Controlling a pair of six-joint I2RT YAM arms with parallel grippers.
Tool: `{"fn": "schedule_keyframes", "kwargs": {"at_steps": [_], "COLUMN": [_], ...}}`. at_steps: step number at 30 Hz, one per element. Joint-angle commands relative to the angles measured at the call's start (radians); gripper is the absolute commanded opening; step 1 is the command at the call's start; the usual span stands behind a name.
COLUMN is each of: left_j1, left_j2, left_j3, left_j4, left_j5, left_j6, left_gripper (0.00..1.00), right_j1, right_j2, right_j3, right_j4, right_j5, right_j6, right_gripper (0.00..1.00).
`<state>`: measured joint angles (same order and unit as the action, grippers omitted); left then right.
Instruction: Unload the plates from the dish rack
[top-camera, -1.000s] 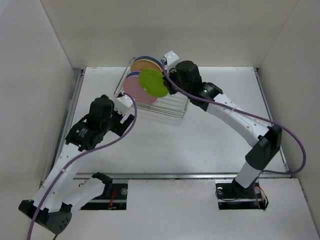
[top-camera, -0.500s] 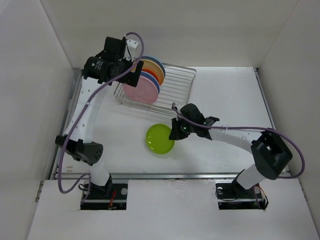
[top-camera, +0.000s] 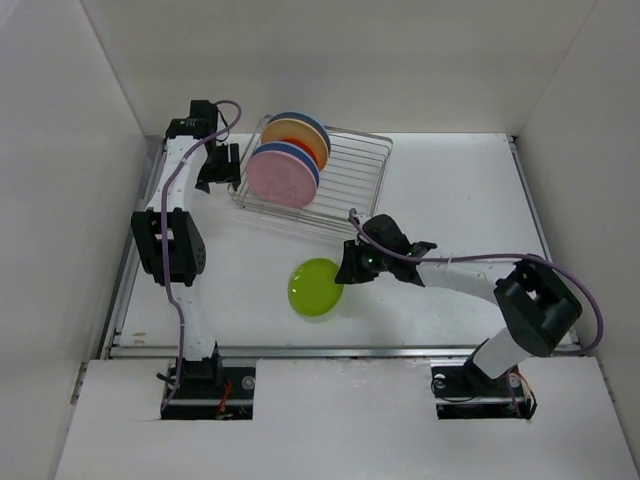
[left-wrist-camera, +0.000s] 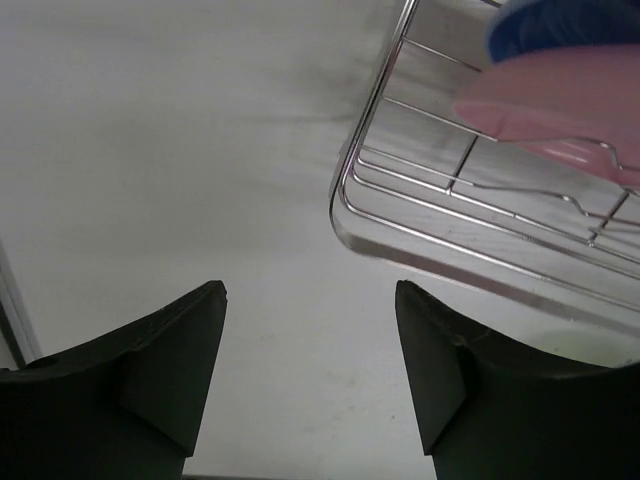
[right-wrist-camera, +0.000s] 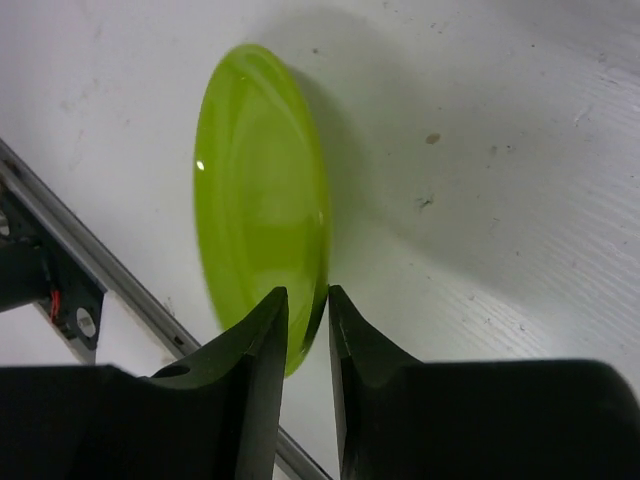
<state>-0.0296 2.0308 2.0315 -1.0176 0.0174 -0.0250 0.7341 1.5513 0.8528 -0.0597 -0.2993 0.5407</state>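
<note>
white table (top-camera: 450, 215), plain white walls (top-camera: 420, 60)

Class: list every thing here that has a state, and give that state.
dish rack: loaded with upright plates at one end
green plate: out of the rack, rim at right pincer
right pincer: opening at green plate
left pincer: open, empty, beside rack's corner
pink plate: on edge in rack, frontmost
orange plate: on edge in rack, behind pink

Lime plate (top-camera: 315, 287) outside rack (top-camera: 365, 165), others (top-camera: 280, 175) inside
</note>
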Motion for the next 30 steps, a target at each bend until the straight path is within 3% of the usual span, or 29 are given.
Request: {"fn": "schedule_keyframes", "kwargs": {"at_steps": [1, 7, 11, 16, 20, 21, 26, 30], "left_j1": [-0.009, -0.009, -0.009, -0.009, -0.009, -0.009, -0.018, -0.038], "left_j2": [0.024, 0.1, 0.166, 0.186, 0.186, 0.186, 0.137, 0.1], "left_j3": [0.019, 0.078, 0.13, 0.121, 0.072, 0.05, -0.025, -0.089], "left_j4": [0.063, 0.162, 0.149, 0.149, 0.149, 0.149, 0.149, 0.158], "left_j5": [-0.005, -0.014, -0.004, 0.016, 0.035, 0.047, 0.095, 0.116], "left_j6": [-0.035, -0.035, -0.044, -0.044, -0.033, -0.033, -0.033, -0.033], "left_gripper": [0.65, 0.67, 0.68, 0.32, 0.12, 0.0, 0.0, 0.0], "right_j1": [0.005, 0.005, 0.005, 0.005, 0.005, 0.005, 0.005, 0.005], "right_j2": [0.022, 0.044, 0.02, -0.084, -0.181, -0.197, -0.183, -0.032], "right_j3": [-0.003, 0.015, 0.015, 0.025, 0.061, 0.075, 0.274, 0.47], "right_j4": [0.069, 0.069, 0.006, -0.064, -0.115, -0.127, -0.203, -0.223], "right_j5": [0.048, 0.048, 0.11, 0.154, 0.178, 0.187, 0.236, 0.316], "right_j6": [0.025, 0.044, 0.044, 0.035, 0.001, 0.001, -0.106, -0.186], "right_gripper": [0.29, 0.31, 0.43, 0.45, 0.52, 0.55, 0.58, 0.56]}}
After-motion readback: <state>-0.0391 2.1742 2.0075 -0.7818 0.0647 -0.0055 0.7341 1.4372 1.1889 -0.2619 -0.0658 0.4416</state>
